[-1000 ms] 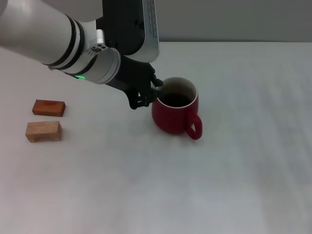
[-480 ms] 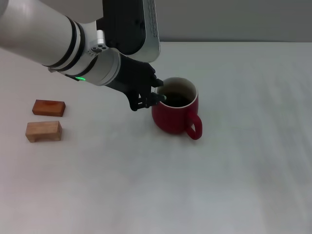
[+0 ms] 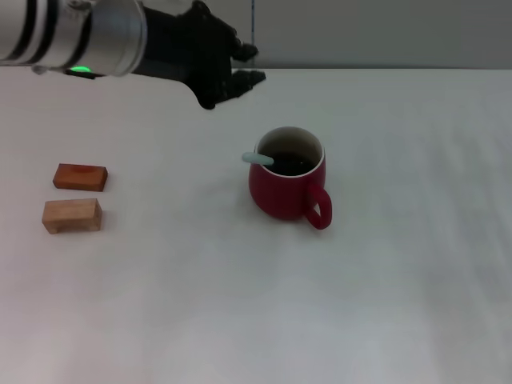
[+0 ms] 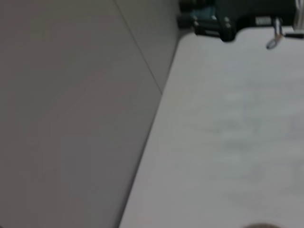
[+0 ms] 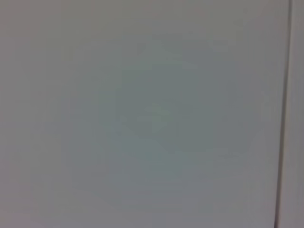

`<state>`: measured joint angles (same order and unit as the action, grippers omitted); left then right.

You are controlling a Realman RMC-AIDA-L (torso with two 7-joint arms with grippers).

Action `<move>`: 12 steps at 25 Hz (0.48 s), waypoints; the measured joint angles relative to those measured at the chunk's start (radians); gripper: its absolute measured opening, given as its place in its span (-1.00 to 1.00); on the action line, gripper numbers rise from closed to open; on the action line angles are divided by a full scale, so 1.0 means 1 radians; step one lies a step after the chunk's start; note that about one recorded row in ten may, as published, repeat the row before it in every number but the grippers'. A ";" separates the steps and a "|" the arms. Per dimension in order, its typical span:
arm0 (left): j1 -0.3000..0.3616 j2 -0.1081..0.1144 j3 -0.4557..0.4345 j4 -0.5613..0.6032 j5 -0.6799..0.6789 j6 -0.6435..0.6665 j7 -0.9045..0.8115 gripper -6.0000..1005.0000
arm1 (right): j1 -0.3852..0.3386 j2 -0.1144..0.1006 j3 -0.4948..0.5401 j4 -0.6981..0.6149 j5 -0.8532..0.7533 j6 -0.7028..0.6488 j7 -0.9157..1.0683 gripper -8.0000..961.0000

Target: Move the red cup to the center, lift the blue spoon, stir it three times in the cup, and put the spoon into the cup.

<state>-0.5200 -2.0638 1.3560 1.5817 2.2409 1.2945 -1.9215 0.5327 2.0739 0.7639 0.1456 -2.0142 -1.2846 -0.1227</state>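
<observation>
A red cup (image 3: 286, 182) stands upright near the middle of a white table (image 3: 384, 280), its loop handle turned toward the robot's right. The blue spoon (image 3: 258, 158) rests inside it — the pale handle pokes out over the rim on the robot's left. The left gripper (image 3: 238, 74) hangs above the table's far edge, well apart from the cup, fingers released and holding nothing. Two wooden blocks (image 3: 76, 196) lie far to the left.

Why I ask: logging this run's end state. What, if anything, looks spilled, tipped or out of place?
Nothing stands out. The red cup stands upright with the blue spoon leaning on its rim. The left gripper is above the table, empty. Two wooden blocks lie apart, undisturbed.
</observation>
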 joint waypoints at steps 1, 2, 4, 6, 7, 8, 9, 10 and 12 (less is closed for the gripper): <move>0.015 0.001 -0.034 0.000 -0.051 -0.012 0.030 -0.46 | 0.000 0.000 0.000 0.000 0.000 0.000 0.000 -0.29; 0.045 0.001 -0.093 -0.008 -0.150 -0.035 0.082 -0.46 | 0.000 0.000 0.000 -0.001 0.000 0.000 0.000 -0.29; 0.059 0.001 -0.126 -0.018 -0.214 -0.048 0.111 -0.46 | 0.000 0.000 0.000 -0.003 0.000 0.000 0.000 -0.29; 0.084 0.001 -0.191 -0.044 -0.323 -0.065 0.170 -0.46 | 0.000 0.000 0.000 -0.003 0.000 0.000 0.000 -0.29; 0.100 0.002 -0.240 -0.075 -0.409 -0.078 0.220 -0.46 | 0.000 0.000 0.000 -0.004 0.000 0.000 0.000 -0.29; 0.100 0.002 -0.240 -0.075 -0.409 -0.078 0.220 -0.46 | 0.000 0.000 0.000 -0.004 0.000 0.000 0.000 -0.29; 0.115 0.002 -0.283 -0.114 -0.494 -0.099 0.269 -0.46 | 0.000 0.000 0.000 -0.004 0.000 0.000 0.000 -0.29; 0.115 0.002 -0.283 -0.114 -0.494 -0.099 0.269 -0.46 | 0.000 0.000 0.000 -0.004 0.000 0.000 0.000 -0.29; 0.141 0.001 -0.334 -0.197 -0.661 -0.150 0.355 -0.46 | 0.000 0.000 0.000 -0.005 0.000 0.002 0.000 -0.29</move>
<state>-0.3794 -2.0628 1.0220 1.3845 1.5803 1.1444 -1.5670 0.5330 2.0740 0.7639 0.1410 -2.0141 -1.2826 -0.1228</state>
